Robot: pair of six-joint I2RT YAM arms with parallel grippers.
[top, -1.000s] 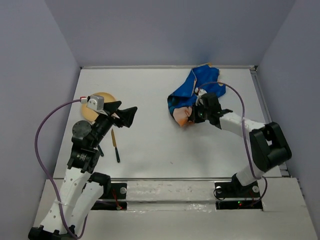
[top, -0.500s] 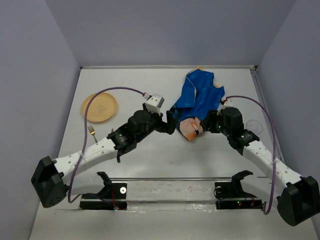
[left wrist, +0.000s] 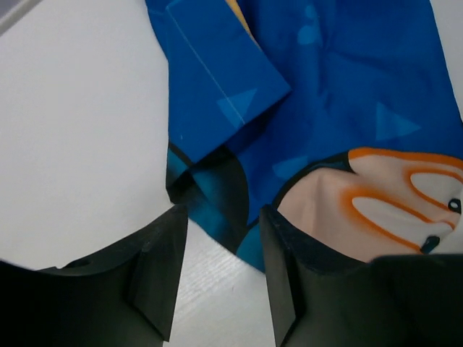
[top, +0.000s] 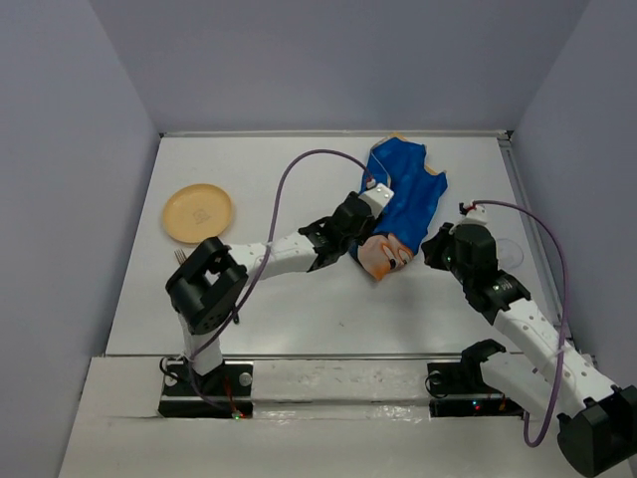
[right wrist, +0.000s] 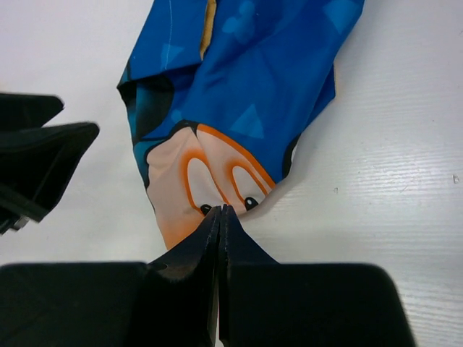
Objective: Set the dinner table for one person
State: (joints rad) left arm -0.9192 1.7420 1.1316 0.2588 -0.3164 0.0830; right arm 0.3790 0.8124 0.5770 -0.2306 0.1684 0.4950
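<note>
Left end effector [left wrist: 221,217] has crossed to the crumpled placemat [top: 406,189].
Part-open astride a folded corner; right end effector [right wrist: 219,213] shut at the near edge, likely to flatten it on the table's [top: 299,309] far right.

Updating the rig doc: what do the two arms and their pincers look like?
The left arm and right arm have white links and black joint housings. Each carries a purple cable to its wrist. The left pincer and right pincer each have two matte black, wedge-shaped fingers.
</note>
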